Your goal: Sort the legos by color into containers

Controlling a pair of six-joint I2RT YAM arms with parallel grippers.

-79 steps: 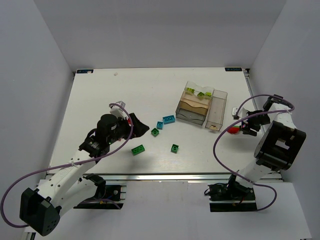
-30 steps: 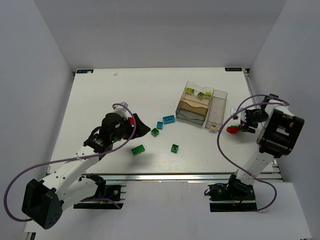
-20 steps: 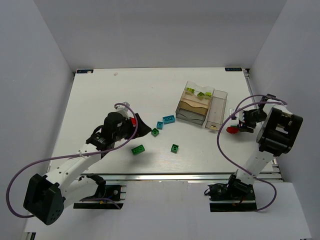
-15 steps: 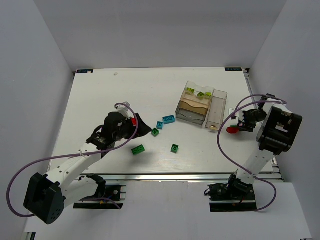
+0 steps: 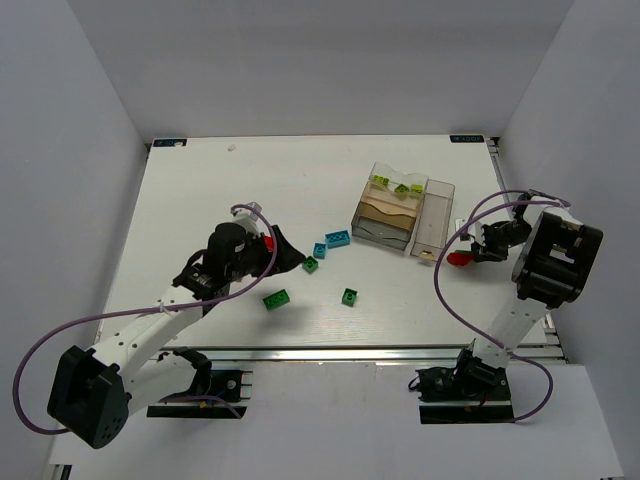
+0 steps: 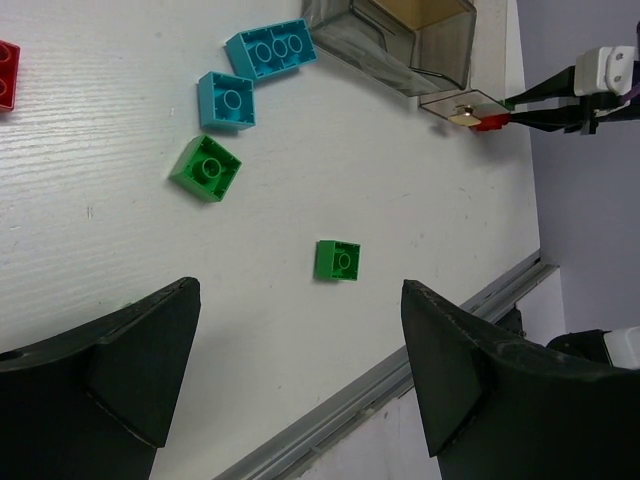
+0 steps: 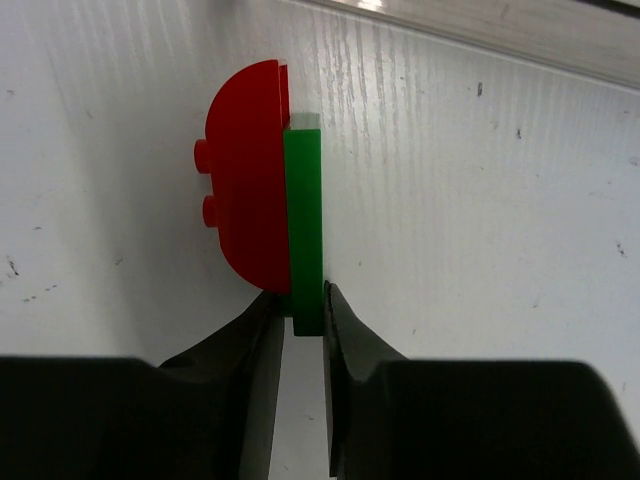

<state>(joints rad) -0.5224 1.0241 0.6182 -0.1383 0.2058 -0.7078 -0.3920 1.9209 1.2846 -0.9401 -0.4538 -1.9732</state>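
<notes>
At the right edge of the table (image 5: 200,190), the right arm is folded high and its forearm is turned inward, so that the right gripper (image 5: 462,258) is pointed left, just beside the containers (image 5: 378,234). Its fingers (image 7: 255,330) are clamped on the lower end of a thin green plate (image 7: 303,210), to whose flat side a red half-round lego (image 7: 248,170) is joined.

The left arm is stretched from its base toward mid-table. The left gripper (image 6: 300,300) is held with its fingers wide apart and nothing between them, above loose legos. A long cyan brick (image 6: 270,52) and a square cyan brick (image 6: 226,100) are seen nearest the containers. A green brick (image 6: 206,167) lies just beside the square one, and a second green brick (image 6: 338,260) lies apart. A red brick (image 6: 5,75) is cut by the frame edge.
</notes>
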